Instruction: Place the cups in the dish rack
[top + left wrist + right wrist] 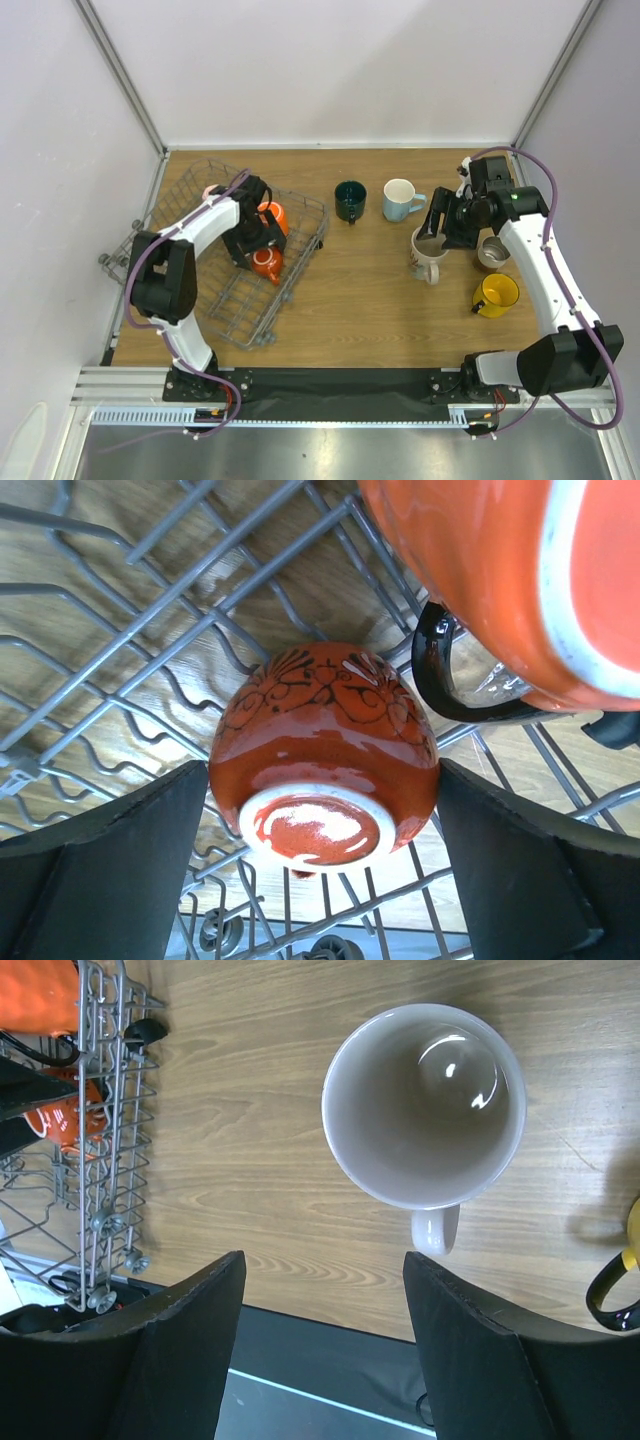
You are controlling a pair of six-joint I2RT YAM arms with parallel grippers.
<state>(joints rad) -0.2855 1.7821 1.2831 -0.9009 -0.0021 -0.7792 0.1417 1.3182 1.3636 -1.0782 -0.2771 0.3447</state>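
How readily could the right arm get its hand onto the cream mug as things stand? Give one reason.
Probably yes. The right hand, open, hangs over the cream mug, which stands upright on bare table with nothing between them; the yellow mug stands apart to one side.

1. We saw bright, even light from above in all views; shadows on the table [350,290] were soft.
2. We noticed white glare on the glossy red mug [320,750] and inside the cream mug [425,1105].
3. We found the near orange mug [500,570] slightly blurred.
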